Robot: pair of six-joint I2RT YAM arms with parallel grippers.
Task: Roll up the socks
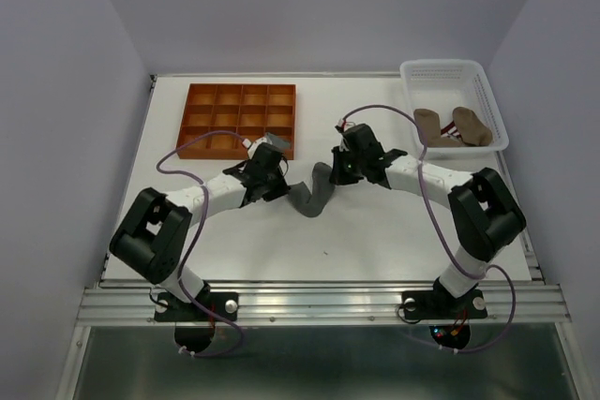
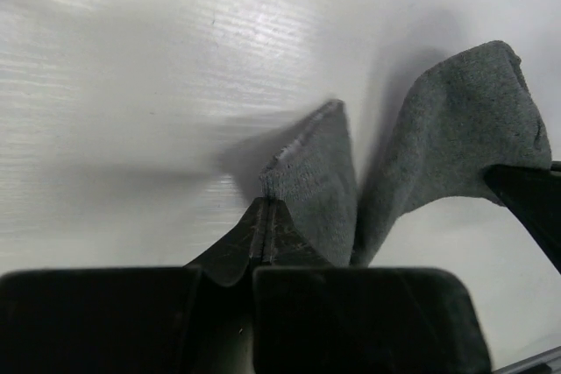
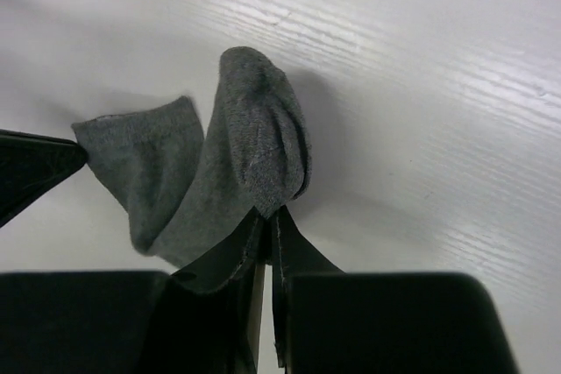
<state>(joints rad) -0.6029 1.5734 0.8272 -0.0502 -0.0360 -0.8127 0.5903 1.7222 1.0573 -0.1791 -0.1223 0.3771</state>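
Nearest, both arms reach in from their bases, elbows bent, wrists meeting mid-table and pitched down. Between them hangs one grey sock [image 1: 312, 198], not rolled: it sags in a loose fold with its middle on the table [image 1: 375, 231]. The left gripper [image 2: 266, 216] is pinched tight on the cuff edge. The right gripper [image 3: 267, 221] is clamped on the toe end. Judgement: early in this sock, only being spread out flat, roll not started. Further back is a wooden compartment tray [image 1: 216, 105]. A grey lump [image 1: 273, 140] sits at its near right cell, maybe a finished roll; I cannot tell. Far right, a white basket [image 1: 487, 91] holds tan socks [image 1: 469, 125] waiting.
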